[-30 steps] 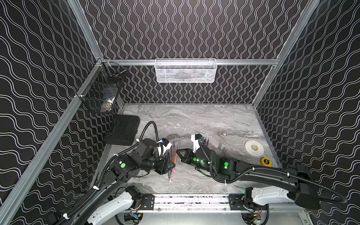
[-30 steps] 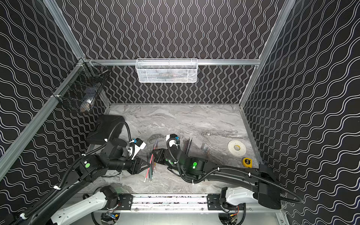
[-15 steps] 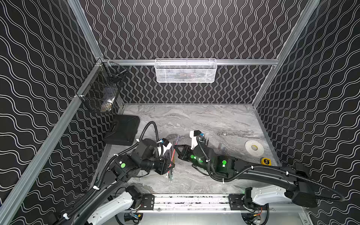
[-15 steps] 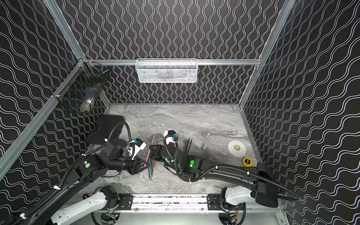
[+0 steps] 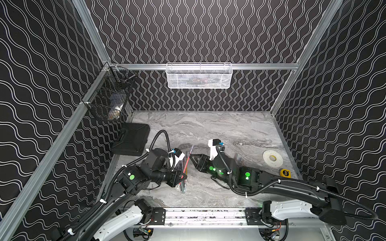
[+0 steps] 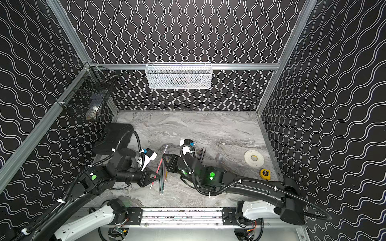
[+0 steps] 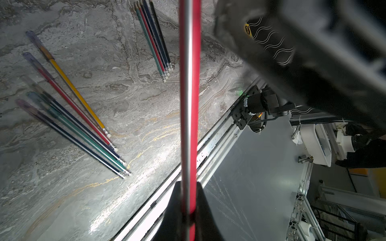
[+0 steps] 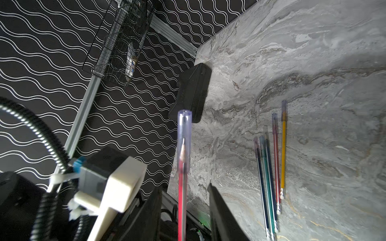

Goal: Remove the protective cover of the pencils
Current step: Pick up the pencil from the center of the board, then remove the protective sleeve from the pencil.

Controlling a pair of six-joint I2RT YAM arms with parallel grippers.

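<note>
A red pencil (image 5: 186, 164) with a clear protective cover (image 8: 184, 125) over its tip is raised above the table. My left gripper (image 7: 188, 192) is shut on its lower part, also seen in both top views (image 6: 157, 177). My right gripper (image 8: 184, 194) is open around the same pencil farther up, and its fingers (image 8: 219, 208) stand apart from the shaft. Several capped pencils (image 7: 73, 116) lie fanned on the marble below, also visible in the right wrist view (image 8: 269, 177). Another tight bunch of pencils (image 7: 154, 41) lies apart with bare sharpened points.
A black case (image 5: 131, 138) lies at the left wall. A tape roll (image 5: 272, 158) and a yellow tape measure (image 5: 285, 173) sit at the right. A white mesh basket (image 5: 199, 76) hangs on the back wall, a black wire basket (image 5: 108, 98) on the left.
The right gripper carried the red pencil leftward to the left gripper, then parted its jaws. The left gripper closed on the pencil.
</note>
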